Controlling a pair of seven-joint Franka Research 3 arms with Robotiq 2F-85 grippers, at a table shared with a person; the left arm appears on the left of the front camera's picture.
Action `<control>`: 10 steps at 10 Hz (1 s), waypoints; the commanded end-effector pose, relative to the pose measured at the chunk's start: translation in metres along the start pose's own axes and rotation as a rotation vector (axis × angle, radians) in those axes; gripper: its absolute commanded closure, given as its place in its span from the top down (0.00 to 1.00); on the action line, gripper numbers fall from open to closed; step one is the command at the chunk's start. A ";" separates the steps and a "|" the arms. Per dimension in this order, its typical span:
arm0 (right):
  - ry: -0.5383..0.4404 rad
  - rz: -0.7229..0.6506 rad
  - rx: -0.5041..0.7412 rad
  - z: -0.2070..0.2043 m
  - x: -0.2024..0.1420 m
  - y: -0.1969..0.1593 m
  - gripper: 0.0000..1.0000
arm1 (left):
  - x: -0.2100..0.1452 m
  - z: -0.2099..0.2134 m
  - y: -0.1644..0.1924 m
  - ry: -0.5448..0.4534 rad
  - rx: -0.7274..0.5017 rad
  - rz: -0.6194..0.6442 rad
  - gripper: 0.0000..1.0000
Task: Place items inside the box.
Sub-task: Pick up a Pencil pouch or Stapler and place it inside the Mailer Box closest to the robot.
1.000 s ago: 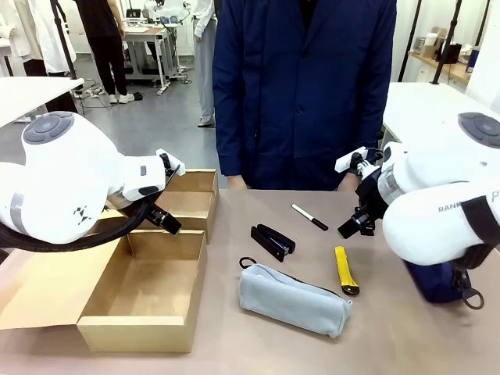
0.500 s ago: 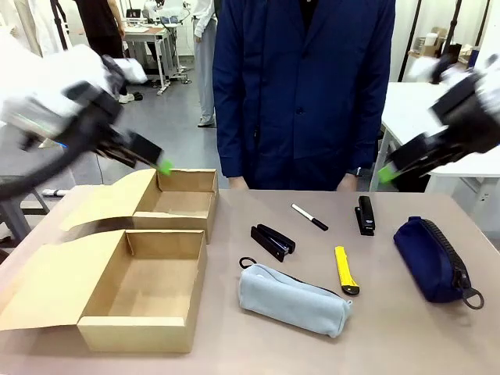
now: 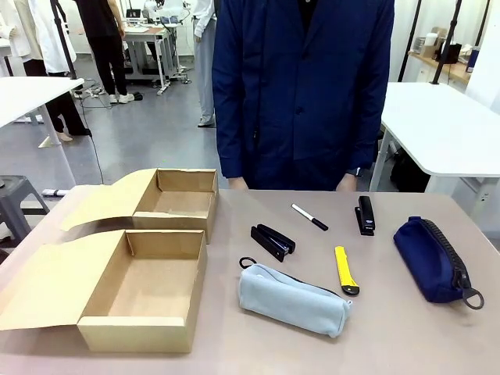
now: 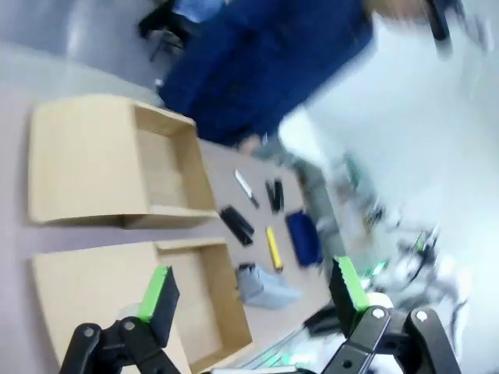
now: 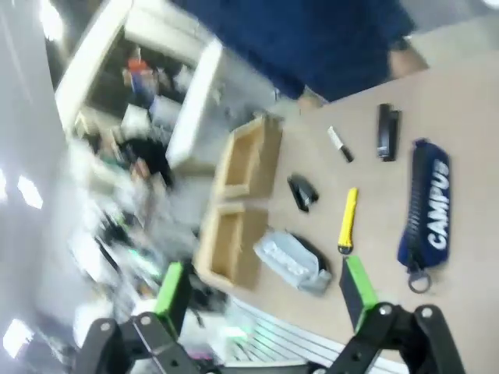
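Observation:
Two open cardboard boxes stand at the table's left, the near box [image 3: 144, 289] and the far box [image 3: 183, 199], both empty. To their right lie a grey pouch [image 3: 295, 299], a black stapler [image 3: 273, 241], a marker pen [image 3: 309, 217], a second black stapler [image 3: 365, 215], a yellow-and-black utility knife [image 3: 345, 270] and a navy pouch [image 3: 431, 259]. The navy pouch [image 5: 427, 206] reads "CAMPUS". My left gripper [image 4: 253, 288] hangs open high above the boxes [image 4: 204, 300]. My right gripper [image 5: 265, 290] is open too, high over the table, holding nothing.
A person in a dark blue coat [image 3: 305, 86] stands at the far edge, hands resting at the table's rim. The box flaps [image 3: 39, 285] spread out to the left. White tables stand on both sides behind.
Both arms have swung up and outward from low over the table. The second stapler and navy pouch, covered before by the right arm, now lie in plain sight. No item has moved.

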State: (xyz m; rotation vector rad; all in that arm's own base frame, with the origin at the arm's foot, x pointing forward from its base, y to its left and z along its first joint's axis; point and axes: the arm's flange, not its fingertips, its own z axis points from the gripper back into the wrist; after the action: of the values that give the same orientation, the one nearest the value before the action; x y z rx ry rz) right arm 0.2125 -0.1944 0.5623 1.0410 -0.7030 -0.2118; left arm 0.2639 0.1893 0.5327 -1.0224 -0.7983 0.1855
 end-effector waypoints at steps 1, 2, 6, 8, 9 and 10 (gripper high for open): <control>-0.081 -0.161 0.085 -0.037 -0.054 -0.092 1.00 | -0.034 -0.039 0.050 -0.147 -0.066 0.202 1.00; -0.103 -0.221 0.077 -0.041 -0.060 -0.114 1.00 | -0.041 -0.042 0.067 -0.188 -0.097 0.283 1.00; -0.106 -0.209 0.044 0.033 -0.010 -0.096 1.00 | 0.000 0.011 0.075 -0.133 -0.031 0.258 1.00; -0.106 -0.209 0.044 0.033 -0.010 -0.096 1.00 | 0.000 0.011 0.075 -0.133 -0.031 0.258 1.00; -0.106 -0.209 0.044 0.033 -0.010 -0.096 1.00 | 0.000 0.011 0.075 -0.133 -0.031 0.258 1.00; -0.106 -0.209 0.044 0.033 -0.010 -0.096 1.00 | 0.000 0.011 0.075 -0.133 -0.031 0.258 1.00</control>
State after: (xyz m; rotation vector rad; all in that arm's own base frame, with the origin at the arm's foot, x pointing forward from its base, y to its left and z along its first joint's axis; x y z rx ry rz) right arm 0.1979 -0.2614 0.4889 1.1536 -0.6726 -0.4571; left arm 0.2693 0.2366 0.4757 -1.1487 -0.7649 0.4836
